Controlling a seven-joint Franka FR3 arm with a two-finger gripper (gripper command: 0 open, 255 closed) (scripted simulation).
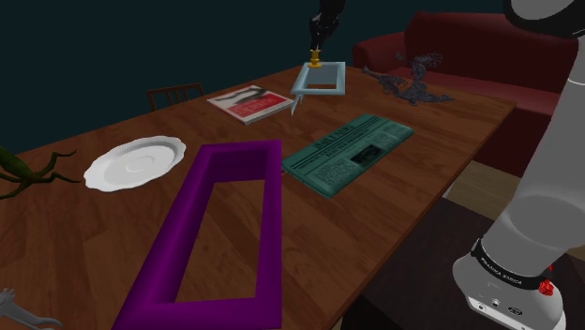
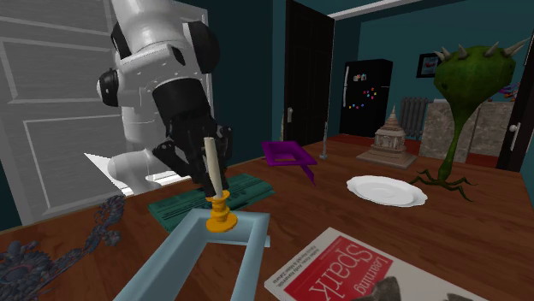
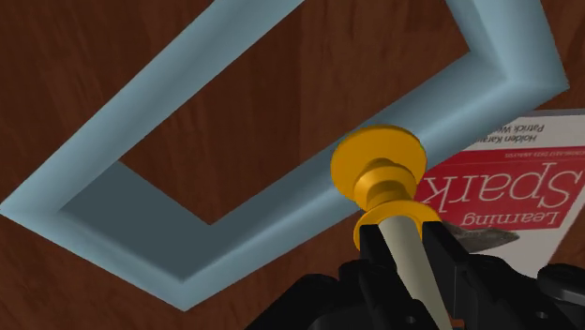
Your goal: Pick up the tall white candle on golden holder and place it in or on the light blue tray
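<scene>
A tall pale candle (image 2: 209, 147) stands upright in a golden holder (image 2: 221, 219), and my gripper (image 2: 209, 175) is shut on the candle's stem. The holder's round base (image 3: 377, 161) is at the rim of the light blue tray (image 3: 234, 220), an open rectangular frame lying on the wooden table; I cannot tell whether the base touches it. In the shoulder view the tray (image 1: 320, 91) lies at the table's far end, with the holder (image 1: 316, 57) at its far rim under the gripper (image 1: 320, 37). In the wrist view the gripper (image 3: 405, 242) clasps the candle (image 3: 409, 251) between both black fingers.
A red-and-white magazine (image 1: 249, 103) lies beside the tray. A green newspaper (image 1: 349, 150), a purple tray (image 1: 220, 225) and a white plate (image 1: 134, 162) lie nearer the stand. A dark tangled object (image 1: 412, 80) sits by the red sofa (image 1: 450, 52).
</scene>
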